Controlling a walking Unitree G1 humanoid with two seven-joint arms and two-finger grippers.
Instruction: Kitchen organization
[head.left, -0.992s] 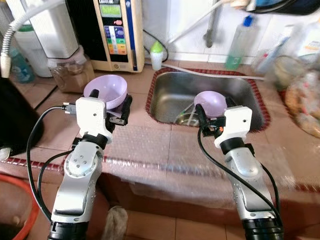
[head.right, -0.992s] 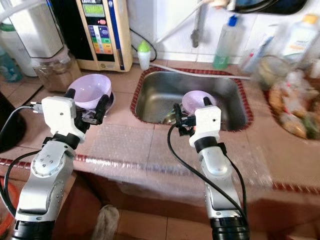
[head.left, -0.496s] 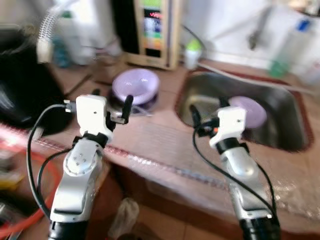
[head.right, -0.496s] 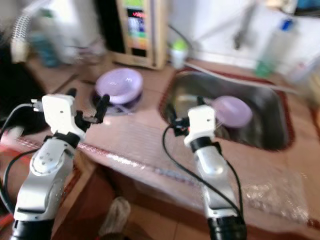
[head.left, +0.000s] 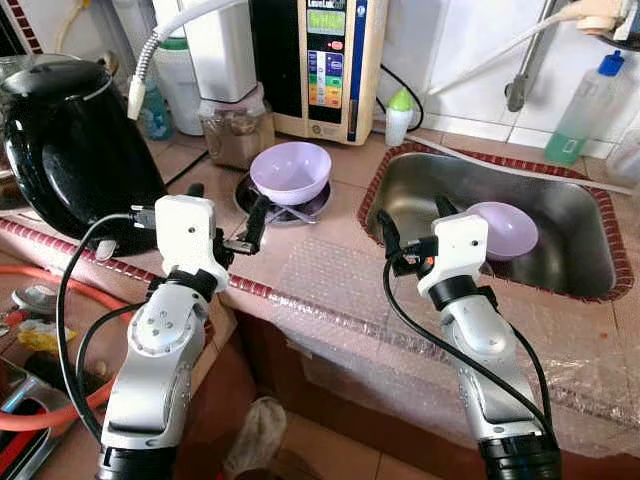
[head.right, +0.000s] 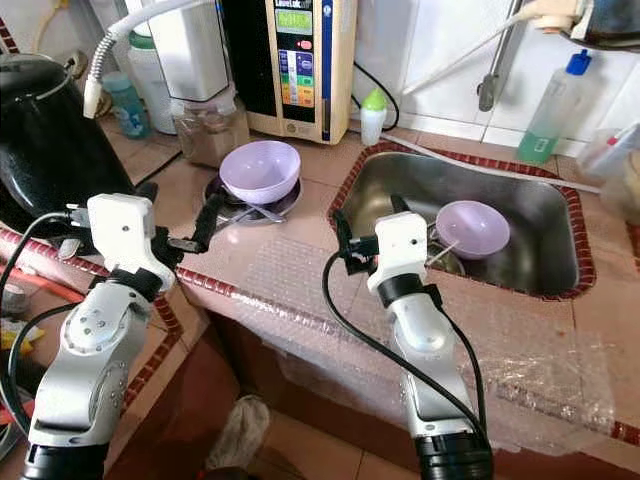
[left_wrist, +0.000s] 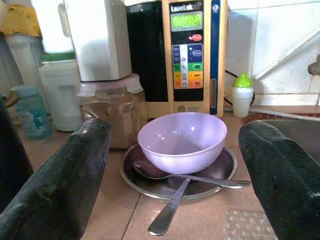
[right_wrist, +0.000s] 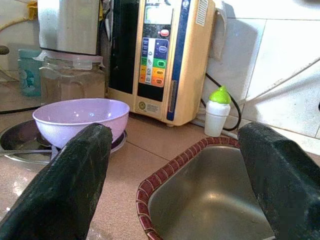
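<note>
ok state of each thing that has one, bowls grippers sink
left gripper: open, holds nothing
right gripper: open, holds nothing
counter bowl: upright, on steel plate with spoons
sink bowl: tilted, inside sink
kettle: lid shut

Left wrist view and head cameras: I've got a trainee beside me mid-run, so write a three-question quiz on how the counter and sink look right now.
1. True or false: the purple bowl on the counter sits on a metal plate with two spoons.
2. Where is the second purple bowl?
A. inside the sink
B. on the black kettle
C. held in the right pincer
3. Fill in: both the left pincer and the right pincer are ____ and hold nothing.

Key
1. True
2. A
3. open
</note>
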